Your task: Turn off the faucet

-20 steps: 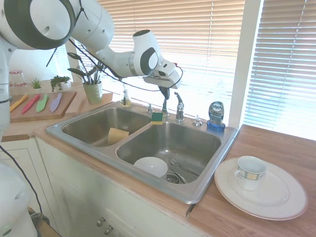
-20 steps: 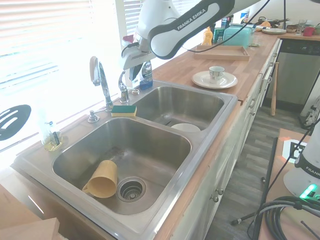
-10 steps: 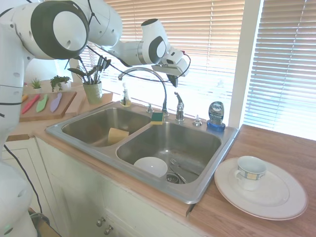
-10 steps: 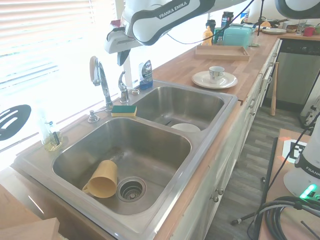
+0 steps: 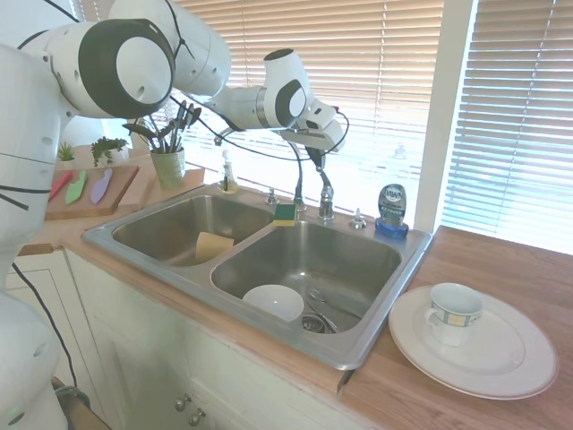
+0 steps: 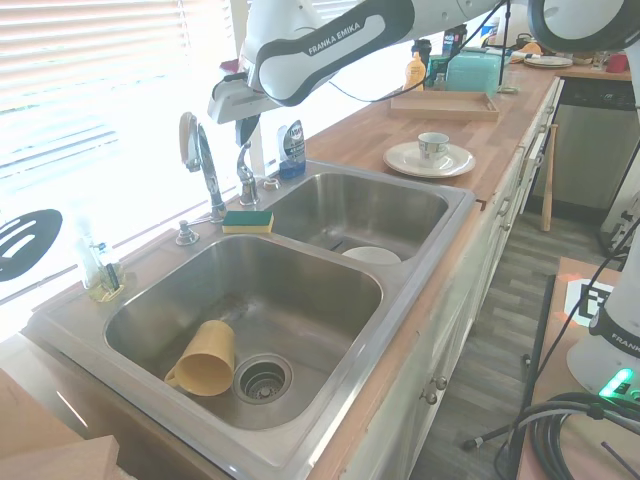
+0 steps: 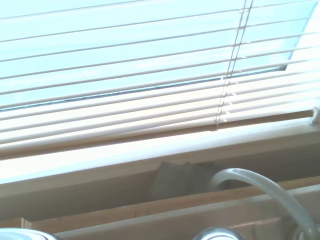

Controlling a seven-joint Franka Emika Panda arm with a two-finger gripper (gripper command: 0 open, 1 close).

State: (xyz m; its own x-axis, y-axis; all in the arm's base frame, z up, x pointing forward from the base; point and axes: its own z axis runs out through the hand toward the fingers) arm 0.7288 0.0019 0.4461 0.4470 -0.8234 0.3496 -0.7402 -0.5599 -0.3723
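Observation:
The faucet stands at the back rim of the double sink. Its thin chrome gooseneck spout arches up, and the arm partly covers it in the first exterior view. The short chrome lever handle stands beside the spout's base. My gripper hangs just above the handle's top, its dark fingers pointing down and pressed together, touching the handle. No water stream shows. The wrist view shows window blinds, the sill and a curved piece of the spout.
A blue dish-soap bottle stands right of the handle and a green-yellow sponge lies at the spout's base. A white bowl and a yellow cup lie in the basins. A plate with a mug sits on the counter.
My gripper swung over towards the lever handle, and now touches its top. The faucet and the other objects have not moved.

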